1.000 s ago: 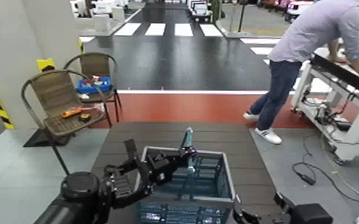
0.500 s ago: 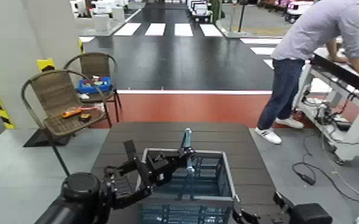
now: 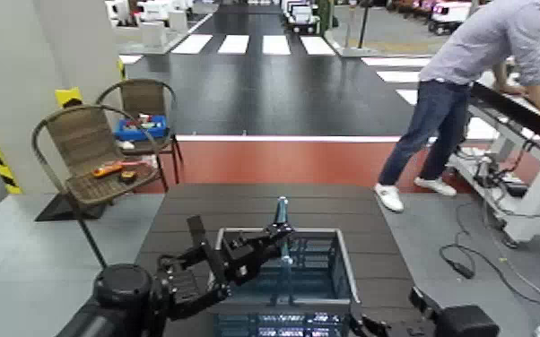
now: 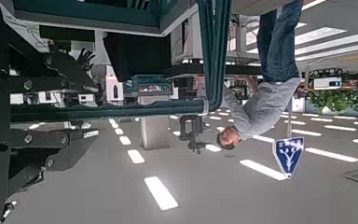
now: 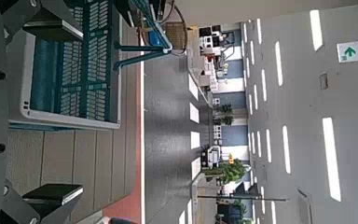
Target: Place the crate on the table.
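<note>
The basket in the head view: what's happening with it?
The robot's left claw is at the arched handle of the teal basket, its fingers apart on either side of the bar. The basket appears to be resting on the slatted table. The right claw is open beside the basket.

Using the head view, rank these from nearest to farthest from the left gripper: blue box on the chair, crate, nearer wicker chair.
From the left gripper at the crate's handle:
1. Crate, right there.
2. Nearer wicker chair, off left.
3. Blue box, left, on the farther chair.
Right gripper: crate's right side.
</note>
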Robot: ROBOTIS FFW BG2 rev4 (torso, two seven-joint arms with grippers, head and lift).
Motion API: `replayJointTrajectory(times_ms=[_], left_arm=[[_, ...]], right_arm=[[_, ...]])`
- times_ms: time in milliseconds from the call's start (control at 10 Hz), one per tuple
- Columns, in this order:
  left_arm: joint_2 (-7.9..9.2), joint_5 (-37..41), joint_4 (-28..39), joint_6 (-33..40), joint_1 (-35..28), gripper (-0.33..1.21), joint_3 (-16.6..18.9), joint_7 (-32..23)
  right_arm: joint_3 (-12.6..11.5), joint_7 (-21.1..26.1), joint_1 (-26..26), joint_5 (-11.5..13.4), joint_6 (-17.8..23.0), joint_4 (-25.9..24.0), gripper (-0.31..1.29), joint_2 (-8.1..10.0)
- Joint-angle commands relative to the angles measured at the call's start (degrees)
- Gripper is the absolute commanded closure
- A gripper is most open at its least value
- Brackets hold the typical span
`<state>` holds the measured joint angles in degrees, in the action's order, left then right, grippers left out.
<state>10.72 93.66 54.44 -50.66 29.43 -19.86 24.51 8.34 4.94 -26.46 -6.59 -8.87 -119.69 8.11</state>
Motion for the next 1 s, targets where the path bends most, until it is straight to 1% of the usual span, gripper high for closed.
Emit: replayJointTrajectory(times_ms=[100,200,300,600,700,800,900,1000], left_arm=[[0.09,-0.67,0.06,0.21,-0.25,0.14,0.44,1.41],[0.09,-1.99,0.23,0.38,-0.43,0.04,1.05,2.29],[0.18,-3.39,0.94,1.26,-0.69,0.06,1.85,3.0],[0.53,-12.44,5.68,2.76,-2.53,0.06,6.77,3.0],[0.71,-15.96,8.41,3.2,-3.94,0.06,8.61,3.0],[0.97,-19.56,11.83,5.13,-5.87,0.06,10.2,3.08],[1.23,-25.45,16.84,8.38,-8.34,0.06,12.39,3.08],[1.67,-32.31,23.0,14.97,-11.85,0.08,13.8,2.56]], right_arm=[[-0.08,-0.11,0.01,-0.09,0.0,0.07,0.15,-0.02],[-0.08,-0.11,0.01,-0.09,0.0,-0.02,0.15,-0.11],[-0.08,-0.2,0.01,-0.09,0.0,-0.02,0.15,-0.02],[-0.17,-0.2,0.01,-0.09,-0.09,-0.02,0.15,-0.11],[-0.17,-0.2,0.01,-0.09,-0.18,-0.02,0.15,-0.11],[-0.17,-0.2,-0.08,-0.09,-0.27,-0.02,0.15,-0.2],[-0.35,-0.2,0.01,-0.09,-0.27,-0.02,0.15,-0.29],[-0.43,-0.2,-0.17,-0.09,-0.27,-0.02,0.15,-0.46]])
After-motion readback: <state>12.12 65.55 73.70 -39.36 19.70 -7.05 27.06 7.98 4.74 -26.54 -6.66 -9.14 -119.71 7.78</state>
